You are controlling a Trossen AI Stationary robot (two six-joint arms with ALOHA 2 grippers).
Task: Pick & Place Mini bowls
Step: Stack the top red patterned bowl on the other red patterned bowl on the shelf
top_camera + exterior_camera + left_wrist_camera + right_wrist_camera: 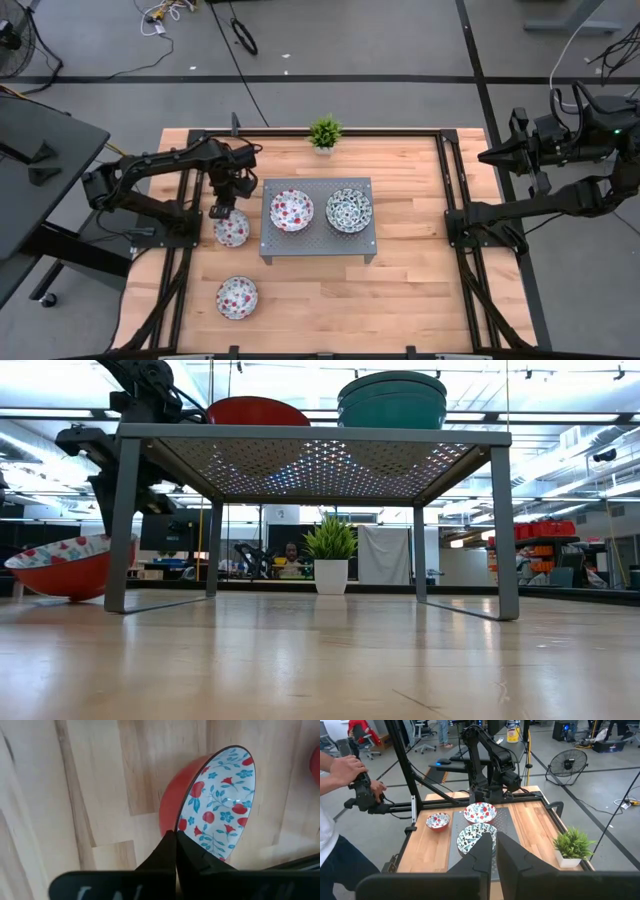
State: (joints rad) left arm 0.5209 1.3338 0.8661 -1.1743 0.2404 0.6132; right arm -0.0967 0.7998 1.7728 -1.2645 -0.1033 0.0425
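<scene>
My left gripper (222,211) is shut on a mini bowl (232,229) with a red outside and red floral spots inside. It hangs just left of the grey metal riser (318,248). On the riser stand a red-spotted mini bowl (291,210) and a stack of two dark-patterned mini bowls (349,210). Another red-spotted mini bowl (237,297) rests on its base on the wood near the front left. My right gripper (485,157) is shut on nothing, raised beyond the table's right edge. My left gripper pinches the bowl's rim (176,828) on the far side, one finger (160,852) outside on the red wall and the other inside. The fingers come from above, pointing steeply down. The bowl (70,565) hangs tilted. I cannot tell whether its underside touches the wood.
A small potted plant (324,133) stands at the table's far edge. Black frame rails (448,200) run along the table's sides. Bare wood lies in front of and to the right of the riser. A person (340,775) stands beyond the table's near left corner.
</scene>
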